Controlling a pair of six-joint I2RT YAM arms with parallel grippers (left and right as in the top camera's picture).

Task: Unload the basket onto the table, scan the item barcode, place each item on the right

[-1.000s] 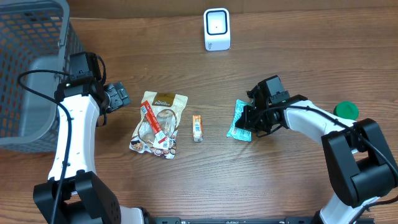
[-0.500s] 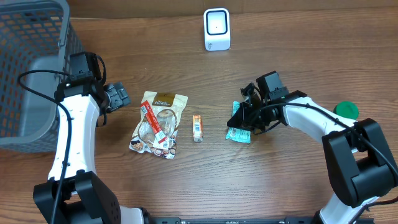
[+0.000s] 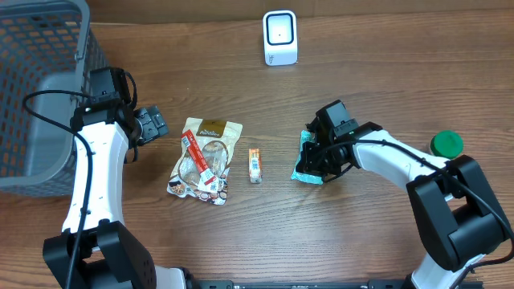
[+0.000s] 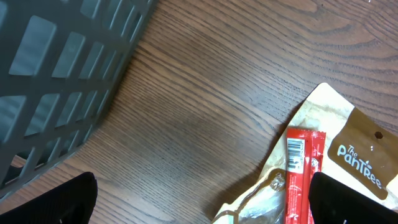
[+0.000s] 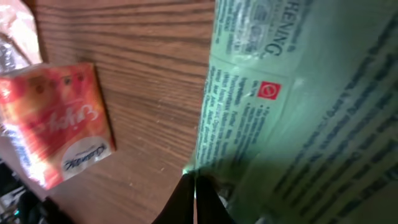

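Overhead view, contents of the wooden worktop (image 3: pixel 361 241):

1. Green packet (image 3: pixel 304 165): lies flat on the wood, one edge pinched in the right jaws, which are closed tight on it. In the right wrist view its printed side fills the frame just ahead of the jaw tips.
2. Small orange box (image 3: pixel 254 164): just past the packet from the right jaws, not touching it.
3. White scanner (image 3: pixel 280 38): upright, well apart from both pairs of jaws.
4. Tan snack pouch (image 3: pixel 206 163), with a red stick pack (image 3: pixel 195 152) lying on it: near the left jaws, between them and the orange box.
5. Grey mesh basket (image 3: pixel 40 72): beside the left jaws, on the side away from the pouch.
6. Round green lid (image 3: pixel 446 144): behind the right jaws, well apart.

Left jaws: spread wide, nothing between them, above bare wood.
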